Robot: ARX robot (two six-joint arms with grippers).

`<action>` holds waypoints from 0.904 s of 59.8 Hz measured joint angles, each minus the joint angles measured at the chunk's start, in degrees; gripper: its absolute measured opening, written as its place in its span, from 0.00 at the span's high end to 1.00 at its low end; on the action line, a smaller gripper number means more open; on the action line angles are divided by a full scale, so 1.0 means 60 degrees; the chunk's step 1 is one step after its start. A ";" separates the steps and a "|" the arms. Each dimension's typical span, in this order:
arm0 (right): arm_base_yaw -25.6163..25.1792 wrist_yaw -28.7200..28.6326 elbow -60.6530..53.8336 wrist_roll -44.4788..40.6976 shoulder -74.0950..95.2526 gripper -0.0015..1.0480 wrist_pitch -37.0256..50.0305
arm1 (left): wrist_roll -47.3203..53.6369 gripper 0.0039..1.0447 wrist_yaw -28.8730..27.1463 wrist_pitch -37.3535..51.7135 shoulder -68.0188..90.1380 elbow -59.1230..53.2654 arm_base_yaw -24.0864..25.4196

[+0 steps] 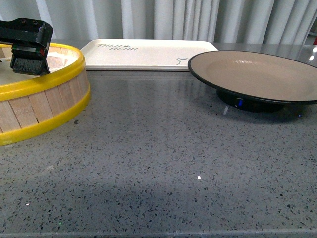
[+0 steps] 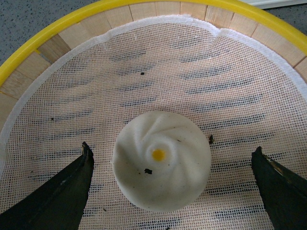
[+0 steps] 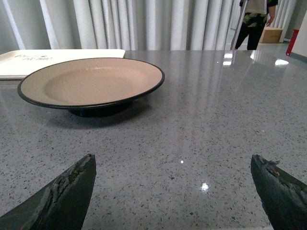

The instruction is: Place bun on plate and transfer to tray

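A grey speckled stone surface (image 1: 163, 158) carries one steamer basket, one plate and one tray, with pale pleated curtains (image 1: 188, 20) hanging behind. In the front view, the round wooden steamer basket (image 1: 44, 106) with yellow rims sits at the far left. The flat cream-white tray (image 1: 148, 52) lies at the back near the middle, with dark lettering at one corner and a small drawing at another. The wide shallow plate (image 1: 252, 69), tan inside with a black rim and black foot, stands on the right, just in front of the tray's right corner; whether the two touch cannot be told. The single bun (image 2: 160, 165), creamy white with a swirled top and a small yellow dot at its centre, rests inside the basket on a white mesh liner (image 2: 192, 72) that is marked with a few dark specks. The left pincer (image 2: 171, 151) hangs above the basket, spread wide, with its two dark fingers (image 2: 62, 191) either side of the bun and clear of it, gripping nothing. The right pincer (image 3: 172, 156) is likewise spread wide and holds nothing, low over bare surface with the plate ahead of it and the tray beyond. One person (image 3: 254, 19) stands far off in the background of the right wrist view.
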 joint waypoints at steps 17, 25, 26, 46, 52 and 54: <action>0.0000 -0.0004 0.0004 0.0000 0.0000 0.08 0.0000 | -0.0007 0.23 0.0004 0.0000 0.0069 0.0051 0.0087; 0.0000 -0.0004 0.0000 0.0000 0.0000 0.08 0.0000 | -0.0025 0.47 0.0033 -0.0015 0.0109 0.0087 0.0087; 0.0000 0.0000 0.0000 0.0000 0.0000 0.08 0.0000 | -0.0029 0.50 0.0058 -0.0018 0.0109 0.0098 0.0084; 0.0000 -0.0004 0.0000 0.0000 0.0000 0.08 0.0000 | -0.0146 0.97 0.0215 -0.0157 0.0142 0.0248 0.0066; 0.0000 0.0000 0.0000 0.0000 0.0000 0.08 0.0000 | -0.0200 0.97 0.0259 -0.0175 0.0142 0.0291 0.0066; 0.0000 -0.0004 0.0000 0.0000 0.0000 0.08 0.0000 | -0.0215 0.97 0.0259 -0.0175 0.0142 0.0310 0.0066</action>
